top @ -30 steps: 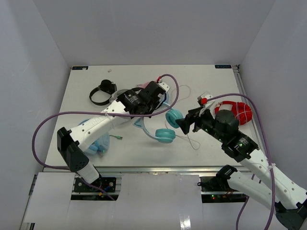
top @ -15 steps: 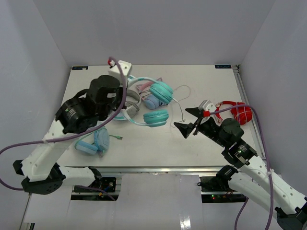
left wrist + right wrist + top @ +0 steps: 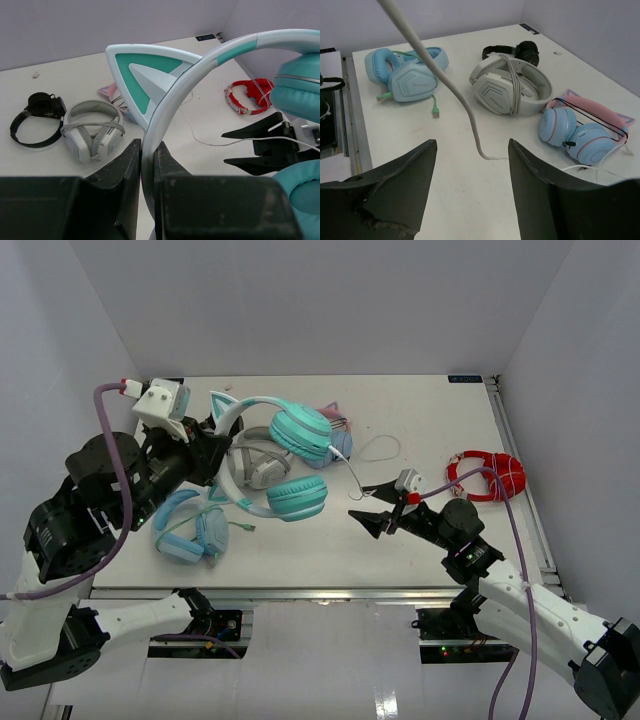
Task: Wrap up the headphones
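The headphones (image 3: 298, 434) have teal cups, a white band and teal cat ears. They hang in the air above the table's left middle. My left gripper (image 3: 212, 454) is shut on their headband (image 3: 150, 131), just below one cat ear (image 3: 143, 77). The thin white cable (image 3: 354, 472) drops from the upper cup toward my right gripper (image 3: 375, 506). That gripper is open, well above the table's middle. In the right wrist view the cable (image 3: 454, 93) hangs between the two spread fingers without touching them. The right gripper also shows in the left wrist view (image 3: 256, 147).
A light-blue pair (image 3: 190, 530) lies at the front left. A grey-white pair (image 3: 256, 466) lies under the lifted headphones. A blue pair with a pink band (image 3: 584, 131) lies behind them. A black pair (image 3: 35, 112) is at the far left. A red coiled item (image 3: 487, 475) is at the right.
My left arm has swung left and risen, carrying the teal headphones with it. My right gripper has moved lower and toward the front, still open, with the cable now between its fingers.
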